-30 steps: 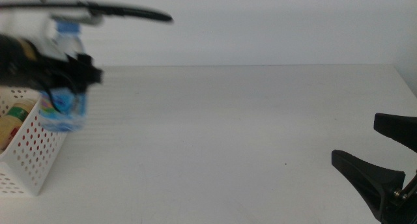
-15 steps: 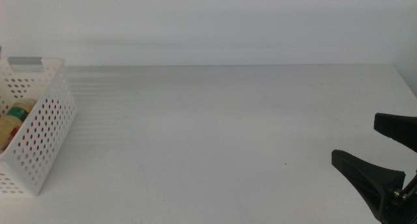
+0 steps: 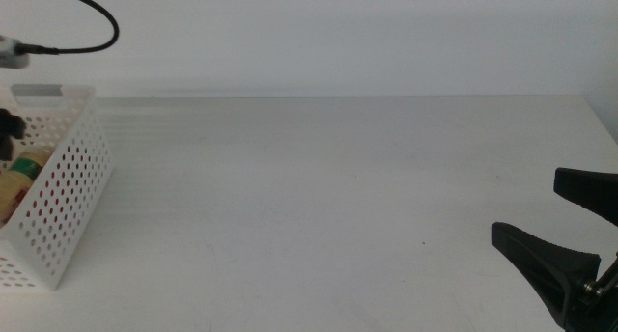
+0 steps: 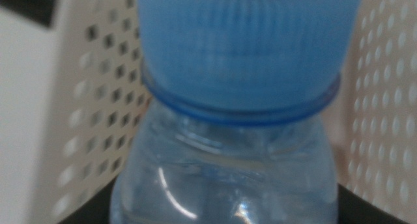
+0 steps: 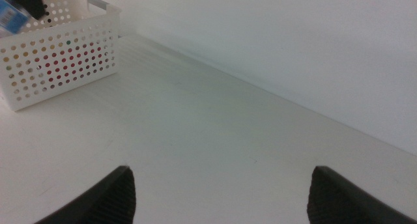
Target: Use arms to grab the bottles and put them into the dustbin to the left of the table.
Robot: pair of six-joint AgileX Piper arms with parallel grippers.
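Here the clear water bottle (image 4: 238, 113), blue cap up, fills the left wrist view with the dustbin's (image 3: 70, 211) perforated walls on both sides of it, so it hangs in or just over the basket at the table's (image 3: 338, 178) left edge; the left gripper (image 5: 29, 2) is pinching it, dark jaw edges showing at either side of its body. Judged from this, a good release means lowering until the bottle is well below the rim, then letting go over a free spot beside the yellow-liquid bottle (image 3: 19, 178) already inside. The right gripper (image 5: 221, 188) waits spread wide over the near right of the table. How deep the bottle sits is unclear, and in the middle view only a cable and a dark sliver of the arm show
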